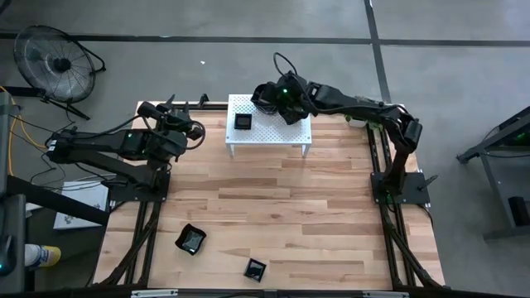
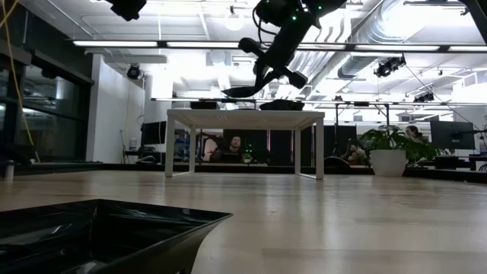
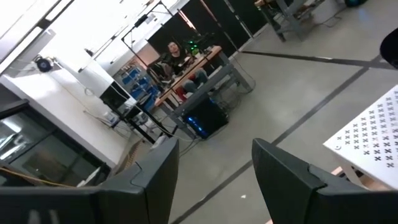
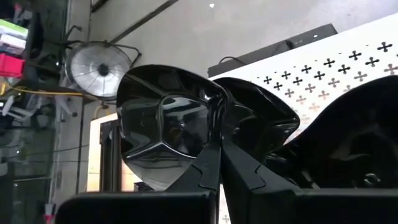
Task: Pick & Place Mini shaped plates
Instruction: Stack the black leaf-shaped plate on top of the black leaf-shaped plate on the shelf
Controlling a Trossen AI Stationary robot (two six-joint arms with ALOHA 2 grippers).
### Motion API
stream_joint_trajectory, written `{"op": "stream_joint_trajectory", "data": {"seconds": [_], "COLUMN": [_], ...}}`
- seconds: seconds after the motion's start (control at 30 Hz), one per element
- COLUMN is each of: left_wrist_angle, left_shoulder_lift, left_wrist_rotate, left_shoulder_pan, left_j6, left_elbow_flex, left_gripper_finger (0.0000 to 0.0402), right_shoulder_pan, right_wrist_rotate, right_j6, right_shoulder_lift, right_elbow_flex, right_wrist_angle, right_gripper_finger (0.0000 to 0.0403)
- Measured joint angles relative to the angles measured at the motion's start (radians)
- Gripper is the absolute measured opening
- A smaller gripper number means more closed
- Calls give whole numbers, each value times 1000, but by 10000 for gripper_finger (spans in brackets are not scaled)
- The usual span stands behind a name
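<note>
Black and glossy, a mini shaped plate (image 4: 165,134) is clamped by its rim between the fingers of the right pincer (image 4: 214,163), held above the white perforated stand (image 1: 290,132) at the far side of the wooden surface (image 1: 273,207). A square plate (image 1: 243,121) already sits on the stand's left part, near the held one. The left pincer (image 3: 214,168) waits with its fingers spread and nothing between them, just off the stand's left end. Two more plates lie near the front edge: a wavy-edged one (image 1: 191,240) and, to its right, a smaller square one (image 1: 255,269).
</note>
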Motion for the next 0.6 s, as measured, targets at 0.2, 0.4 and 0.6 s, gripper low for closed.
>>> {"op": "stream_joint_trajectory", "data": {"seconds": [0.2, 0.4, 0.6], "left_wrist_angle": [-1, -1, -1], "left_shoulder_lift": [0, -5, -4], "left_wrist_rotate": [17, 16, 16], "left_shoulder_pan": [0, 0, 0], "left_j6": [0, -1, 0], "left_elbow_flex": [0, 0, 0], "left_gripper_finger": [198, 198, 198], "right_shoulder_pan": [6, -4, -18], "right_wrist_rotate": [13, 26, 27], "right_j6": [16, 37, 20], "right_shoulder_lift": [0, 7, 6], "right_elbow_flex": [0, 0, 0], "right_wrist_angle": [-10, -61, -50], "right_gripper_finger": [0, 1, 1]}}
